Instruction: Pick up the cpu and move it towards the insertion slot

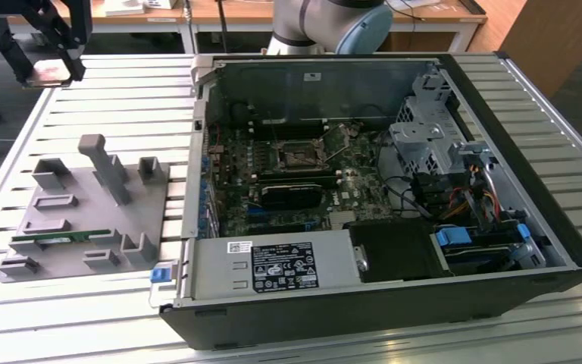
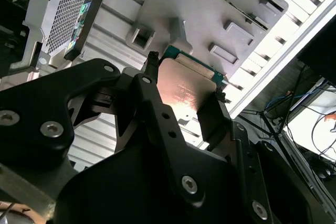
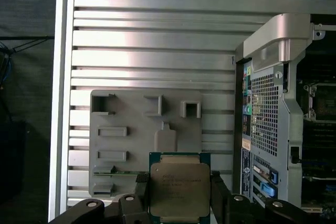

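Black two-finger gripper [image 3: 176,195] clamps flat square silver-topped cpu [image 3: 178,190], lifted clear of grey moulded parts tray [image 3: 126,145]. Carry step under way; dark square bracket-framed insertion slot [image 1: 299,157] sits inside open black computer case [image 1: 372,303], at tray's 3 o'clock in exterior view.

Raised gripper [image 3: 178,192], jaws seemingly clamped.
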Controlling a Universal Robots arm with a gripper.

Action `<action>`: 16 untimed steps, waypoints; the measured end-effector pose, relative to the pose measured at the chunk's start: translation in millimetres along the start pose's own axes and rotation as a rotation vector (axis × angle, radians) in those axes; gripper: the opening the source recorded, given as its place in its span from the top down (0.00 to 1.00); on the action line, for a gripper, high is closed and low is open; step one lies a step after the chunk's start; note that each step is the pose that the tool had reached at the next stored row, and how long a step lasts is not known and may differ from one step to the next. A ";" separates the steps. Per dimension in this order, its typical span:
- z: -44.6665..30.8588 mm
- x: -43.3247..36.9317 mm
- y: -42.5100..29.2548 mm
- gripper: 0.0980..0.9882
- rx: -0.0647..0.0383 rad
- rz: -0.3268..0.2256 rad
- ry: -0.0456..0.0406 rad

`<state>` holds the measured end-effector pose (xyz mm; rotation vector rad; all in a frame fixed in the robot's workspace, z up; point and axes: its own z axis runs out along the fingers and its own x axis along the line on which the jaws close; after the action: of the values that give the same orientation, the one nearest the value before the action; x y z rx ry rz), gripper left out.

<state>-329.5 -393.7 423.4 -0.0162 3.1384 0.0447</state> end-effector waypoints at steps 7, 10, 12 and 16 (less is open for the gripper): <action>0.0 -7.5 -0.1 0.50 0.000 0.000 0.0000; 0.0 -10.6 -0.1 0.50 0.000 0.000 0.0001; 0.0 -12.5 -0.1 0.50 0.000 0.000 0.0000; 0.0 -16.2 -0.2 0.50 0.000 0.000 0.0000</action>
<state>-313.3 -393.7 423.4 -0.0162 3.1385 0.0447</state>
